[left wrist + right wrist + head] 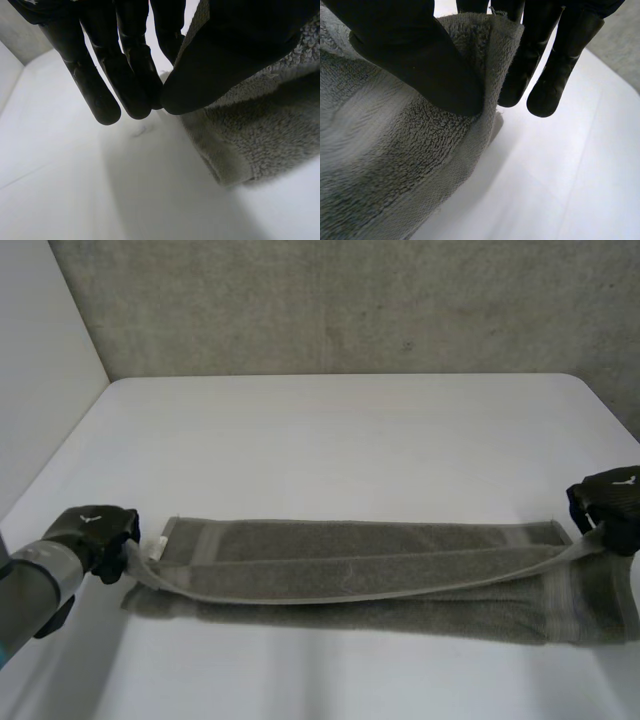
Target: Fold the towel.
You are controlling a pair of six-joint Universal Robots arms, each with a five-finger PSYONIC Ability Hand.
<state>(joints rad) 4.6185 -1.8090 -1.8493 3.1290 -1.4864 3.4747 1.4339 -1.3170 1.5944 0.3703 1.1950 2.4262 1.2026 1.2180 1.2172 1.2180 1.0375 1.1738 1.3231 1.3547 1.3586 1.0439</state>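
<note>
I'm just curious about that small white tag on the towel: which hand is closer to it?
Left. The left hand pinches the towel end right beside the tag; the right hand pinches the opposite end, far from it.

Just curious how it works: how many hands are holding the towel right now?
2. The left hand pinches the towel at its left end. The right hand pinches it at its right end. Between them, one long edge is raised.

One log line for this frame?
left hand: pinches towel, left end | right hand: pinches right end | fold: upper layer raised, unfinished
</note>
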